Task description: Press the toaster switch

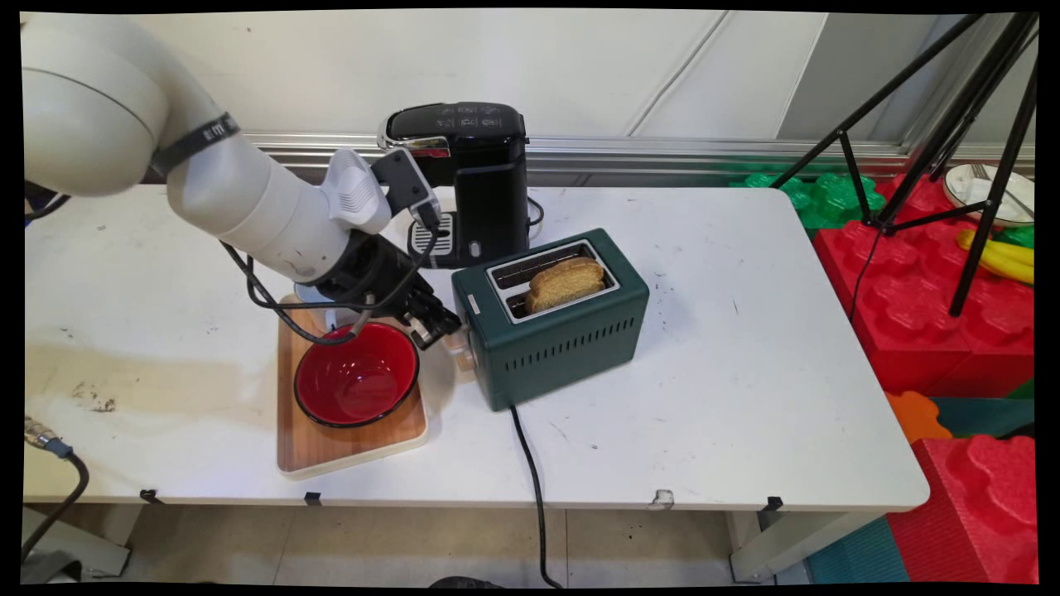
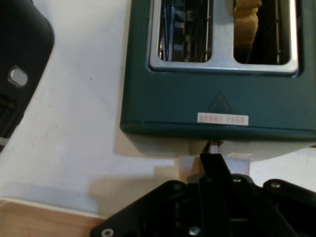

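- Claw (image 1: pixel 447 331) clenched at the lever end of one green toaster (image 1: pixel 563 331).
- One toast slice (image 1: pixel 566 281) stands in a slot.
- One red bowl (image 1: pixel 356 377) on one wooden board (image 1: pixel 331 447); one black coffee machine (image 1: pixel 476 174) behind, all on the tabletop (image 1: pixel 745 372).

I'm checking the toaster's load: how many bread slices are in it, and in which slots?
1. One slice of bread stands in the green toaster's slot nearer the table's front. The other slot, toward the coffee machine, looks empty, though its depths aren't fully visible.
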You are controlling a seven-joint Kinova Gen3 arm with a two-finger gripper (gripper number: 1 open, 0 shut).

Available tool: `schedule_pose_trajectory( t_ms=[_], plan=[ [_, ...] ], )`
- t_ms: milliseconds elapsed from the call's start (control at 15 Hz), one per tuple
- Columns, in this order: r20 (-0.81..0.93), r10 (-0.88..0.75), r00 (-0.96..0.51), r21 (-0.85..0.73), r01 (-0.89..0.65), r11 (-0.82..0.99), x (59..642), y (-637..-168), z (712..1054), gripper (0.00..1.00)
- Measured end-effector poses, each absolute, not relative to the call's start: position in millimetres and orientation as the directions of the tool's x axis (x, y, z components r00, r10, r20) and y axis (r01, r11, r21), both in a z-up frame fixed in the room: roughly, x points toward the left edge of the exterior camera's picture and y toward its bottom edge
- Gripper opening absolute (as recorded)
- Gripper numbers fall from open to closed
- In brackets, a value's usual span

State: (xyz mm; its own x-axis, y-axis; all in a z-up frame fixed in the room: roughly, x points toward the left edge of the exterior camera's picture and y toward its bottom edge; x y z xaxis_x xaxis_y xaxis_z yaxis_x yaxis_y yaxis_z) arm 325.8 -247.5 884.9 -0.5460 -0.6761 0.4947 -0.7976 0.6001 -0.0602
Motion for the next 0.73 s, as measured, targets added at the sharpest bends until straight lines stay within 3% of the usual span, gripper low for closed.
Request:
schedule_pose_trajectory(
  t_ms=[733],
  plan=[
    [0.485,-0.696,-0.531,-0.041,-0.808,0.588,333,-250,863,0.0]
  ],
)
